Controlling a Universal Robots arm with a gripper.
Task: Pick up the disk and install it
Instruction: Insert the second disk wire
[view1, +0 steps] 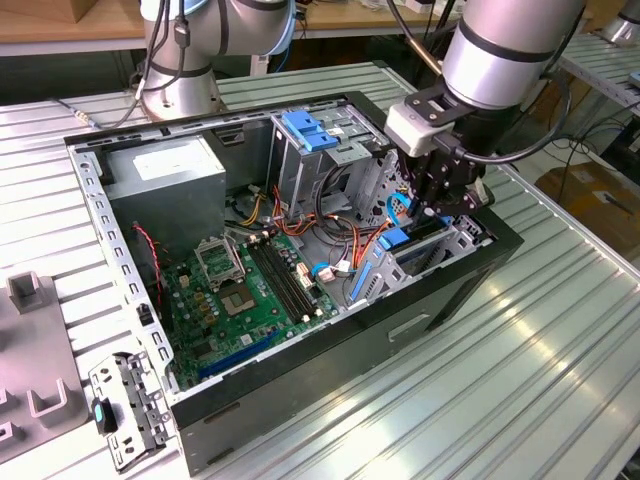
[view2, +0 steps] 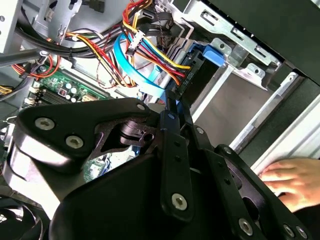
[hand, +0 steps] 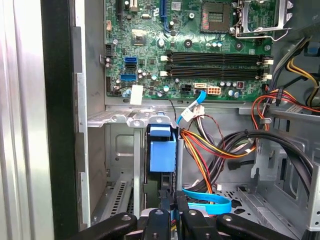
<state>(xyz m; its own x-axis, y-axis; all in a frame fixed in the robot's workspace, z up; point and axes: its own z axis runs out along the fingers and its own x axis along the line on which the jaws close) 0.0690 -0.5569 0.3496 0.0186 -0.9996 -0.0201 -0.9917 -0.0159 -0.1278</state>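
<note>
Where it stands on edge in its bay, the blue-railed disk (hand: 162, 150) sits pinched by the gripper (hand: 170, 212).

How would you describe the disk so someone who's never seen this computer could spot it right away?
Start at the open computer case on the metal table and go to its front corner at the exterior view's right, under the gripper. There the disk stands on edge in a metal bay beside the green board. Unlike the thin blue cable nearby, it is a dark slab with chunky blue rails.
</note>
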